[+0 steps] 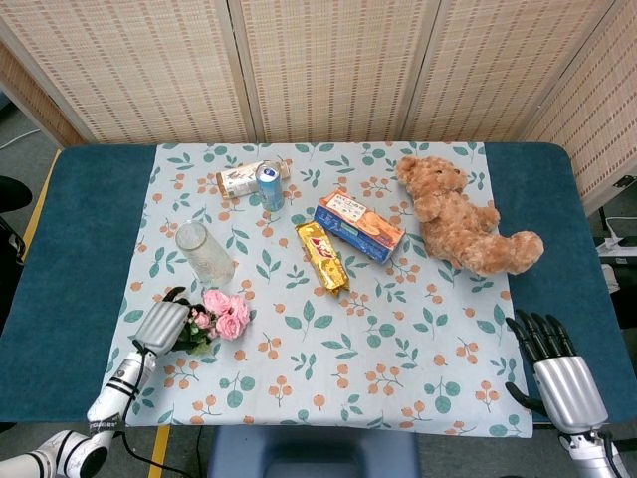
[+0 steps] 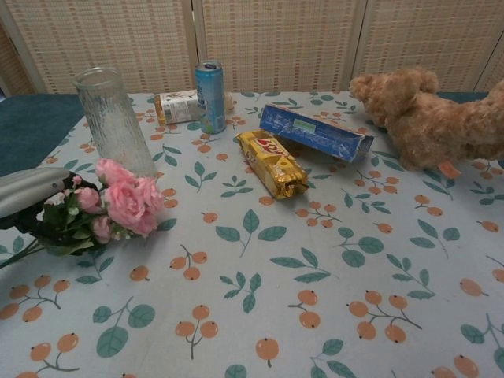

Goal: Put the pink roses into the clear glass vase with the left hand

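My left hand (image 1: 162,325) (image 2: 27,193) grips the pink roses (image 1: 224,314) (image 2: 124,203) by their green stems, and the bunch is raised a little off the cloth with the blooms pointing right. The clear glass vase (image 1: 204,254) (image 2: 116,128) stands upright just beyond the blooms, apart from them. My right hand (image 1: 552,360) hovers over the table's front right corner with its fingers spread and nothing in it; the chest view does not show it.
A blue can (image 1: 270,186) and a lying bottle (image 1: 244,178) are at the back. A yellow snack pack (image 1: 321,256), a blue biscuit box (image 1: 359,226) and a brown teddy bear (image 1: 463,220) lie right of the vase.
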